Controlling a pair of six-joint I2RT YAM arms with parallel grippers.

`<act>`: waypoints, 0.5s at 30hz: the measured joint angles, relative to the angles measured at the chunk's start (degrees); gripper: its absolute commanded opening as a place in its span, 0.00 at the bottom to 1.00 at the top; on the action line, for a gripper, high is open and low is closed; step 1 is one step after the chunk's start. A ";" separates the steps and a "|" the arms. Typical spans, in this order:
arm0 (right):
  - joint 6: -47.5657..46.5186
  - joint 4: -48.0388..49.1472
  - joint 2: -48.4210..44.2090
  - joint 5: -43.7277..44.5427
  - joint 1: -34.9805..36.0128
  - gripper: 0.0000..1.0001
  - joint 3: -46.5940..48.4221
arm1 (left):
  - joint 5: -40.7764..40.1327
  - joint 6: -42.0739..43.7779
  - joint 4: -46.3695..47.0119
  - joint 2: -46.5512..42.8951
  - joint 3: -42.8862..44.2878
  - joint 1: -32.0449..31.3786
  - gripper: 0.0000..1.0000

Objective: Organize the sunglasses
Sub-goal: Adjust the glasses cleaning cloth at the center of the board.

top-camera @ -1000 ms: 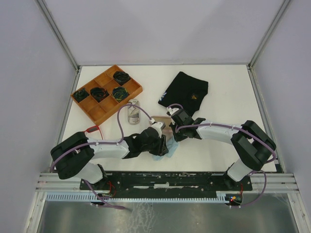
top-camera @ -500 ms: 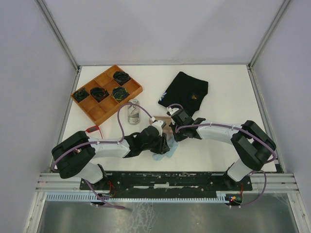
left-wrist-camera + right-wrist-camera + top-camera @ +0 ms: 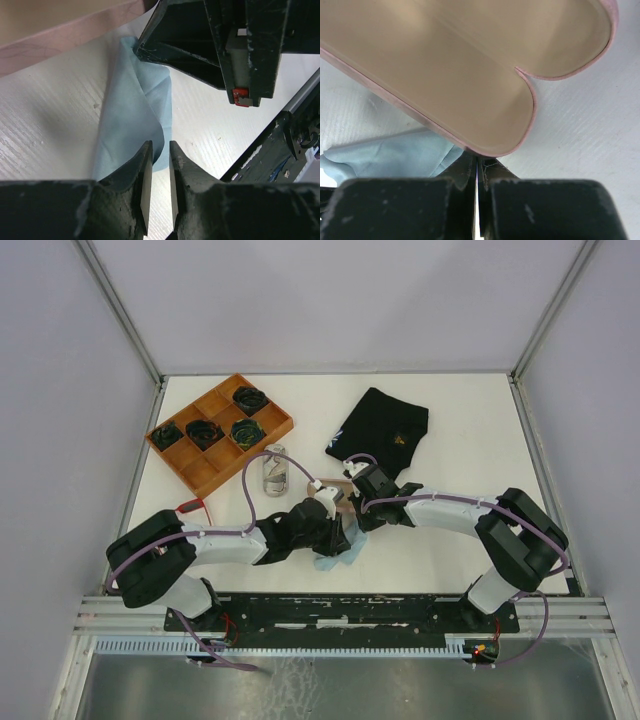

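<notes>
Open pink case [image 3: 470, 75], its rounded rim met by the right gripper [image 3: 476, 162], pressed together. The soft blue cloth's [image 3: 135, 110] curled edge is flanked by the narrowly parted left gripper [image 3: 160, 150].

The flat white table top [image 3: 470, 470] carries every item. A thin light blue cloth [image 3: 135, 100] lies on it directly ahead of the left gripper [image 3: 160, 150], its near edge at the fingertips. An open oblong pink glasses case [image 3: 470, 75] with a beige lining rests just ahead of the right gripper [image 3: 476, 162], touching the cloth. A grey patterned glasses case [image 3: 275, 472] lies near, beyond the left gripper. A compartmented brown wooden tray [image 3: 205, 468] sits farther off in that direction. A folded black fabric item [image 3: 380, 430] lies beyond the right gripper. Red-framed plastic sunglasses [image 3: 192, 507], partly hidden, lie well behind the left gripper.
</notes>
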 measured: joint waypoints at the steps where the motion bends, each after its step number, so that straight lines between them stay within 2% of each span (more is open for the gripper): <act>1: 0.00 0.00 0.00 0.00 0.00 0.00 0.00 | 0.00 -0.02 0.00 0.00 0.00 0.00 0.26; 15: -0.02 0.00 0.00 0.00 0.00 0.00 0.00 | -0.59 0.04 -0.28 0.31 0.02 0.00 0.34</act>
